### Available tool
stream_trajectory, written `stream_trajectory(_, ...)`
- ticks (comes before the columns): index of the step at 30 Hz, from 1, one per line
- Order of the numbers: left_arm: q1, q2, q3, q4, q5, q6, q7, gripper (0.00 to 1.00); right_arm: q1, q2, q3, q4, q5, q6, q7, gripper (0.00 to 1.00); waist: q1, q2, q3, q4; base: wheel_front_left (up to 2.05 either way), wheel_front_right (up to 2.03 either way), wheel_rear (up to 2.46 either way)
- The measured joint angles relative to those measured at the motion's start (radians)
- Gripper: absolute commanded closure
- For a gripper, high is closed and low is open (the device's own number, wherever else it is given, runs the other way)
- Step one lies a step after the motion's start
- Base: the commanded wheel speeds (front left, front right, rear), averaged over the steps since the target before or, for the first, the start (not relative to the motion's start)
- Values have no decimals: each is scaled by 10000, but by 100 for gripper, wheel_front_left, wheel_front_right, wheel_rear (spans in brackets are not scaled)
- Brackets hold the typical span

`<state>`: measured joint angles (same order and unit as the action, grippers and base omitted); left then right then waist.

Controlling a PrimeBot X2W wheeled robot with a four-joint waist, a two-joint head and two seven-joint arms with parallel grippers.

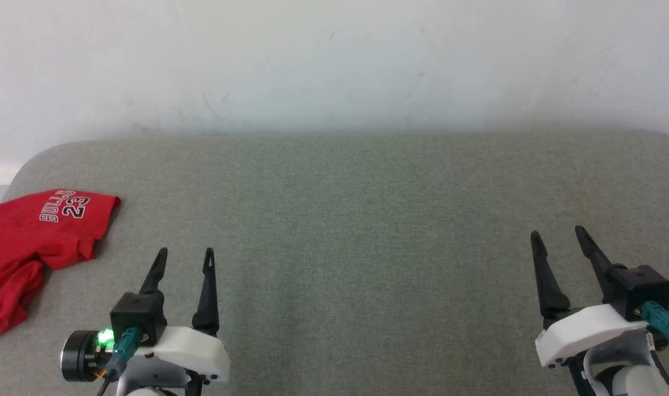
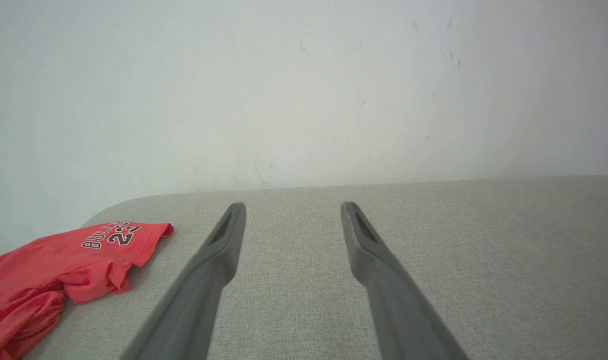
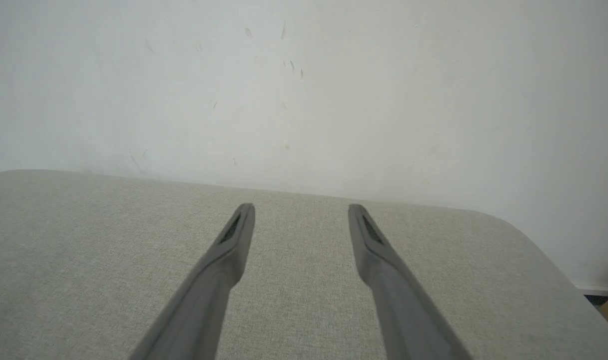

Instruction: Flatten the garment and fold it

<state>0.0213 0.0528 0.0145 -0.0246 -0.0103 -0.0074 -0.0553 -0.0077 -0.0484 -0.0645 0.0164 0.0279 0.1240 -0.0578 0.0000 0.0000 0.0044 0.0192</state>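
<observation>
The garment [image 1: 32,242] lies crumpled at the left edge of the grey fabric surface [image 1: 356,220], its lettering facing up. The left gripper [image 1: 184,254] is open and empty near its right side, not touching it. The right gripper [image 1: 557,234], also open and empty, is well apart at the right.

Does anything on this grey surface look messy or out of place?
Yes: the red garment lies crumpled at the left edge of the grey surface, its lower part bunched, lettering sideways from the head view. Nothing else stands out.
</observation>
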Motion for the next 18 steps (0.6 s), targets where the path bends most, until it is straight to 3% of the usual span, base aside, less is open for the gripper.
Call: stream_trajectory(18,240,-2,184,-165,-182,10,-408,0,89,0,-115,125,-4,2,-370,0,0,0,-68,865,0,0,0)
